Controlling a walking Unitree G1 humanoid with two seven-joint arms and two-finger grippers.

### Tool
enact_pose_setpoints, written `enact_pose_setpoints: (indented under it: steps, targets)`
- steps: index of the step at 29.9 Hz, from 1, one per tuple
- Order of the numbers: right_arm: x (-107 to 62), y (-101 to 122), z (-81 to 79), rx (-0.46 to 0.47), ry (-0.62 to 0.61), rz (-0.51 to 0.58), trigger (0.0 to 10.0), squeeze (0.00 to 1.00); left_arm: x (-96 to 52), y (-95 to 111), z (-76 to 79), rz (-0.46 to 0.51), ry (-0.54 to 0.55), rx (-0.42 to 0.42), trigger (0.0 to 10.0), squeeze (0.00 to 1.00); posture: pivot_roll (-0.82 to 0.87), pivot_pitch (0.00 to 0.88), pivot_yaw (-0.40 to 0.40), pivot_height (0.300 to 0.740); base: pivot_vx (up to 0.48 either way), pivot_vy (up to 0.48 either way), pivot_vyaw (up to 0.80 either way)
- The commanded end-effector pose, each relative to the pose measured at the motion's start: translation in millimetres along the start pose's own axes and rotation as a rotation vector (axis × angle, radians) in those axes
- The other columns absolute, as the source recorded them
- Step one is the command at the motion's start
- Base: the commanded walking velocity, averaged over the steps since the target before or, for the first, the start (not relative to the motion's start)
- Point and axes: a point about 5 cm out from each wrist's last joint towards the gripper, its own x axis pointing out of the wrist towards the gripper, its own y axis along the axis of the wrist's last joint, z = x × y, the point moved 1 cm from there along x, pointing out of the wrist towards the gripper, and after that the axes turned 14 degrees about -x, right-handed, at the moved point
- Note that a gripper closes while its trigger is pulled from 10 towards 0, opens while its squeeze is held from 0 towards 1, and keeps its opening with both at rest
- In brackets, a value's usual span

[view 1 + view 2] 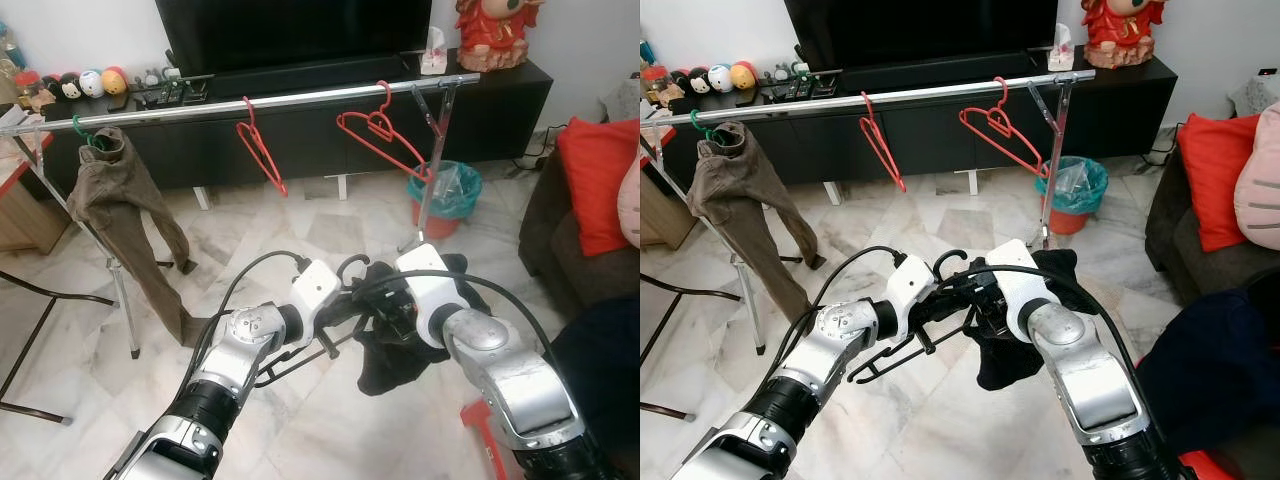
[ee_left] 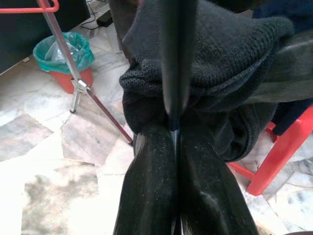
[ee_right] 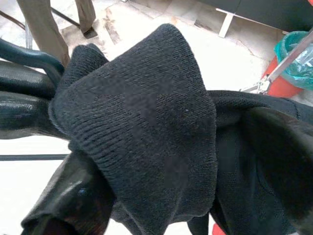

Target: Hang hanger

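Note:
A black hanger (image 1: 300,362) with a black knitted garment (image 1: 388,362) draped on it hangs between my two arms, low over the floor and well short of the silver rail (image 1: 300,98). My left gripper (image 1: 338,305) is shut on the hanger's neck, just under its hook (image 1: 352,264); in the left wrist view the fingers (image 2: 146,186) pinch the black rod (image 2: 173,49). My right gripper (image 1: 388,308) is open around the garment (image 3: 146,122), whose knit bulges out between the fingers (image 3: 68,196).
On the rail hang two red hangers (image 1: 262,150) (image 1: 375,130) and brown trousers (image 1: 120,200) on a green hanger. A teal-lined bin (image 1: 445,195) stands by the rail's right leg. A red cushion (image 1: 600,180) lies on the sofa at right, and a red stool (image 1: 480,420) stands near my right arm.

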Motion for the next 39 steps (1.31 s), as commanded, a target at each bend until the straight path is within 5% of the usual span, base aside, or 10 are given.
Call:
enact_pose_setpoints:
  steps: [1,5,6,7,9,20,24,36,39]
  targets:
    - [2.1,-4.3,-12.5,0.000,0.069,-0.027,10.0,1.00,-1.3,26.6,-7.4,0.130,0.034,0.018,10.0,0.00,-0.06,0.037,0.097,0.740,0.000,0.000,0.00]
    - [-1.6,-5.4,-13.4,-0.028,0.103,-0.021,10.0,1.00,-1.6,27.6,-13.5,0.141,0.089,0.014,10.0,0.00,-0.06,0.038,0.095,0.740,0.000,0.000,0.00]
    - [-3.1,-6.7,-13.9,-0.043,0.117,-0.021,10.0,0.69,-1.9,28.5,-16.6,0.148,0.114,0.010,10.0,0.00,-0.06,0.038,0.095,0.740,0.000,0.000,0.00]
    - [-3.9,-7.7,-15.1,-0.055,0.129,-0.023,10.0,0.08,-2.3,29.4,-18.0,0.154,0.125,0.008,10.0,0.00,-0.06,0.038,0.095,0.740,0.000,0.000,0.00]
    - [-4.8,-8.7,-16.4,-0.068,0.143,-0.025,10.0,0.00,-2.6,30.3,-19.4,0.161,0.137,0.006,10.0,0.00,-0.06,0.038,0.095,0.740,0.000,0.000,0.00]
    - [-7.3,-13.7,-13.2,-0.108,0.153,-0.032,10.0,0.00,-2.7,31.5,-24.1,0.187,0.172,-0.020,10.0,0.00,-0.07,0.039,0.094,0.740,0.000,0.000,0.00]
    - [-14.3,-4.9,15.4,-0.057,0.037,0.043,10.0,0.00,-7.1,23.9,-17.2,0.128,0.041,-0.004,10.0,0.00,-0.07,0.040,0.095,0.740,0.000,0.000,0.00]
    - [-48.2,-5.7,50.6,-0.091,0.087,0.189,10.0,0.00,-17.6,5.8,-13.2,0.016,-0.070,0.030,10.0,0.00,-0.08,0.041,0.096,0.740,0.000,0.000,0.00]
    - [-53.9,-23.8,62.9,-0.134,0.085,0.134,10.0,0.00,-20.7,2.8,-9.9,-0.012,-0.125,0.035,10.0,0.00,-0.08,0.041,0.097,0.740,0.000,0.000,0.00]
